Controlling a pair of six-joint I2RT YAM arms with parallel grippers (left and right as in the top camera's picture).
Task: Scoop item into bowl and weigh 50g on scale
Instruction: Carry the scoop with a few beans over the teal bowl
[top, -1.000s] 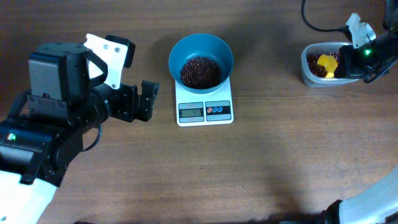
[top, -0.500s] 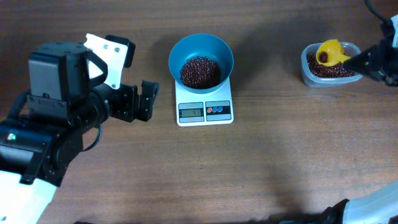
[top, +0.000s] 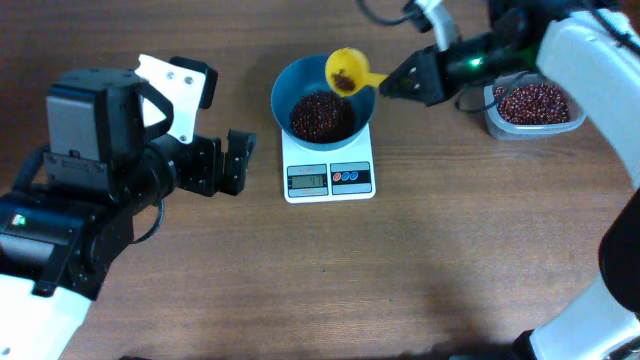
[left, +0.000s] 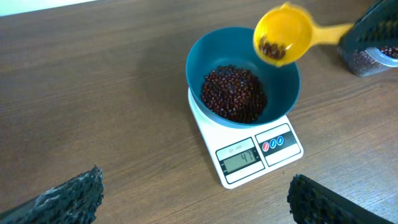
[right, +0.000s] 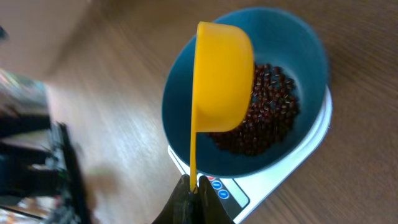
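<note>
Holding the scoop (top: 345, 72) by its handle, the right gripper (top: 398, 84) is clamped shut on it and hangs it over the far rim of the bowl (top: 287, 82), which sits on the scale (top: 329, 180). The bowl has a sizeable heap of beans (top: 321, 115); the scoop carries only a few. I judge this a small top-up, since a light load lets the weight creep up without overshooting. The left gripper (top: 240, 160) rests left of the scale, jaws spread wide and empty, likely parked clear of the pour. The tub (top: 530, 133) stands well right of the scale, with more beans in it.

The left wrist view gives what the overhead cannot: the display (left: 240, 157) reads what looks like 47, and the scoop's inside shows its few beans. The right wrist view shows only the scoop's underside, but also the thin handle pinched between its fingers (right: 177, 208).
</note>
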